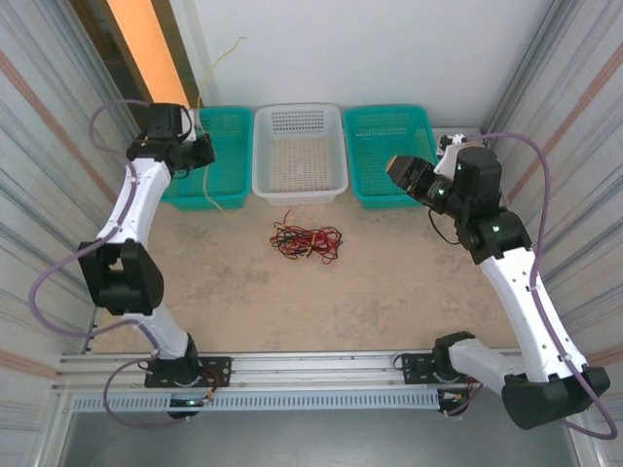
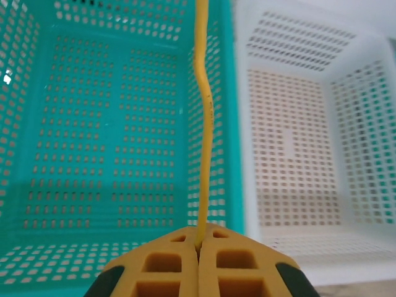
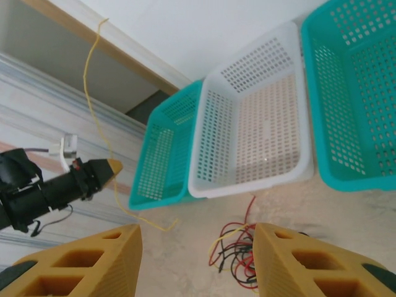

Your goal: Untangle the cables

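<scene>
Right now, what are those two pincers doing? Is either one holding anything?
Left pincer: closed on a thin yellow cable.
Right pincer: open, holding nothing.

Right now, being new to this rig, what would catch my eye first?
The left gripper, shut on a yellow cable, holds it strung upright over the left teal basket. A red, black and yellow tangle lies on the table before the white basket; the right gripper hangs open.
</scene>
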Robot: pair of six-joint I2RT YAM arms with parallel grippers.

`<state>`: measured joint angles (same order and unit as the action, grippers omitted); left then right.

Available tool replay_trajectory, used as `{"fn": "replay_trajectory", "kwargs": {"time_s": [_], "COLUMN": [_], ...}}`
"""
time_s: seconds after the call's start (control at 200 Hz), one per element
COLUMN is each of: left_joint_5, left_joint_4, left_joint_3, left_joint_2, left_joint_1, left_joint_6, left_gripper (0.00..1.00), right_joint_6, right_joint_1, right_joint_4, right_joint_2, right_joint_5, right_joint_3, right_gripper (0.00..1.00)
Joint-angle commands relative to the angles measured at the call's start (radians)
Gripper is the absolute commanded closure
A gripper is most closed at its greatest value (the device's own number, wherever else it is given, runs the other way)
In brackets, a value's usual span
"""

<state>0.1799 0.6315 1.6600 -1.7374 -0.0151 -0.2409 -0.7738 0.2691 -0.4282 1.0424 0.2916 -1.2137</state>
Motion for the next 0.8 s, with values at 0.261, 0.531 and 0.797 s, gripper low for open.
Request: {"fn": "replay_trajectory", "kwargs": {"time_s": [0.261,0.531,0.797], "left_joint_5": [0.098,0.03,0.004], "left_joint_4": [0.101,0.184,0.158], "left_joint_3": [0.226,0.365,0.302], "left_joint_2": [-0.287,-0.399,-0.276], "left_joint_1": [0.091,0.103,0.103], "left_joint_6": [0.025,0.018,0.0], "left_gripper": [1.0,0.39,0.36], "right_joint_6": [0.03,0.033,0.04], "right_joint_1": [0.019,0.045,0.083], "right_joint_4": [0.003,0.014,0.011], "right_joint_2": [0.022,0.041,0.038], "right_joint_5": [-0.017,-0.038,-0.059], "right_joint_3": [0.051,0.082,0.102], "right_gripper": [0.54,0.55,0.55]}}
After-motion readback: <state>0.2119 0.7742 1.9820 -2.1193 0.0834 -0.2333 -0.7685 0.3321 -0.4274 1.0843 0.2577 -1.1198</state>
